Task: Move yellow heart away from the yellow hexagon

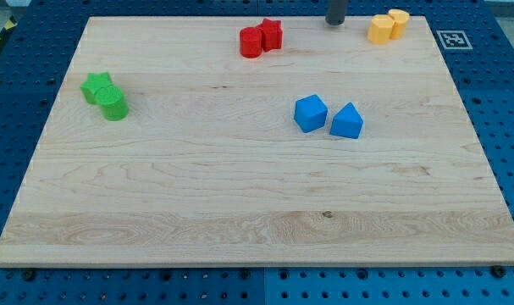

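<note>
Two yellow blocks touch each other at the view's top right. The left, larger one (379, 30) looks like the yellow hexagon. The right one (399, 20) looks like the yellow heart. At this size the shapes are hard to make out. My tip (335, 24) rests on the board near its top edge, a short way to the left of the yellow pair and apart from it. Only the rod's lower end shows; the rest is cut off by the view's top.
Two red blocks (251, 42) (272, 34) touch each other left of my tip. A blue cube (310, 113) and a second blue block (347, 121) sit side by side at mid-board. A green star (96, 86) and a green round block (114, 106) sit at the left.
</note>
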Tool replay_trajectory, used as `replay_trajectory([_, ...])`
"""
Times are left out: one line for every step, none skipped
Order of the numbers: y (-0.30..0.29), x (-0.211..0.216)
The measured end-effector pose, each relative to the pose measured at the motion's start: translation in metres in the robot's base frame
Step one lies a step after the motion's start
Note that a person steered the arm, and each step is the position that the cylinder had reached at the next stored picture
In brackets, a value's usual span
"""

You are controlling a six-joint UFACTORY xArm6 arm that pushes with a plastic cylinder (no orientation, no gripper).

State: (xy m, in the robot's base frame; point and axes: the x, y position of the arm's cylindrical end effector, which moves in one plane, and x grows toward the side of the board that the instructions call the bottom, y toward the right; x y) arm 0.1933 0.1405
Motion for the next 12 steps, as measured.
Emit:
replay_trajectory([0.011, -0.001])
replay_trajectory([0.035, 0.017])
replay_trajectory([0.052, 0.026])
replay_trajectory([0.049, 0.023])
replay_trajectory([0.039, -0.001])
replay_trajectory([0.085, -0.002])
replay_trajectory([0.097, -0.002])
replay_trajectory([0.100, 0.035])
replay_trajectory([0.102, 0.040])
replay_trajectory([0.112, 0.027])
replay_trajectory([0.127, 0.023])
replay_trajectory([0.142, 0.047])
